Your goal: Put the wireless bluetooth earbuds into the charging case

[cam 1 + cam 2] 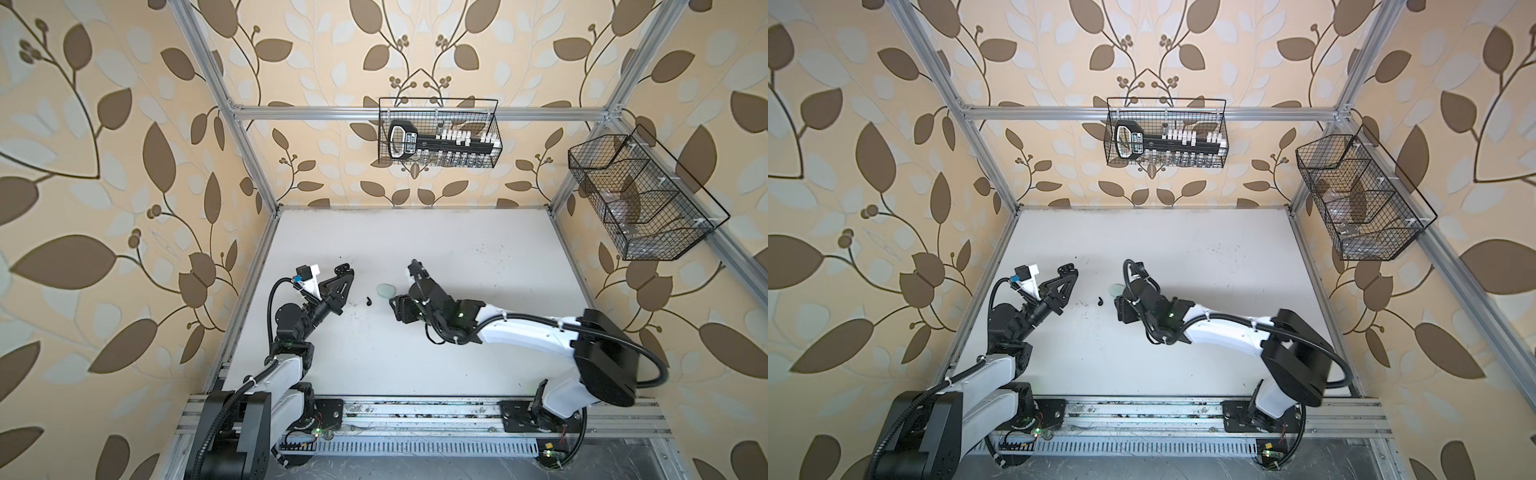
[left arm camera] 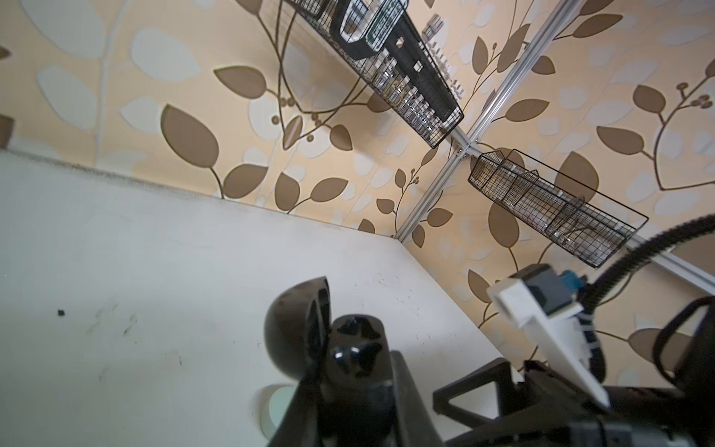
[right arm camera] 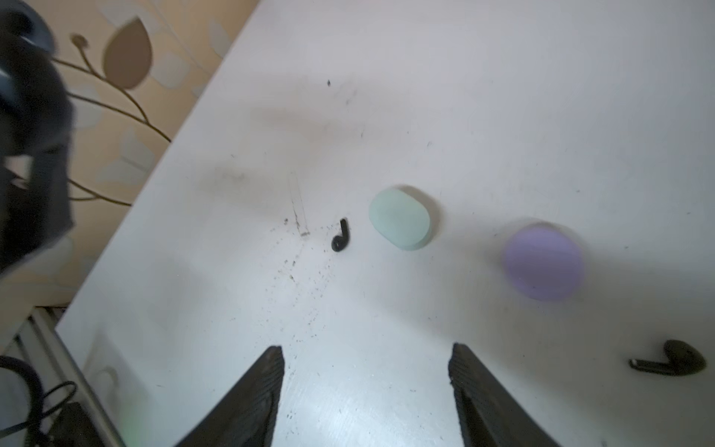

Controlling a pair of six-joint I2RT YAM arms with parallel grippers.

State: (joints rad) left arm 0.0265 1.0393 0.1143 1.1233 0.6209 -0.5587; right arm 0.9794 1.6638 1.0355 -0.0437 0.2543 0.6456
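Mint-green oval plastic case (image 3: 399,218), lilac round plastic case (image 3: 543,263), glossy black open case (image 2: 294,329), black stemmed earbud (image 3: 340,240), white tabletop (image 3: 503,96), beige wallpaper (image 1: 104,199) with brown leaves.
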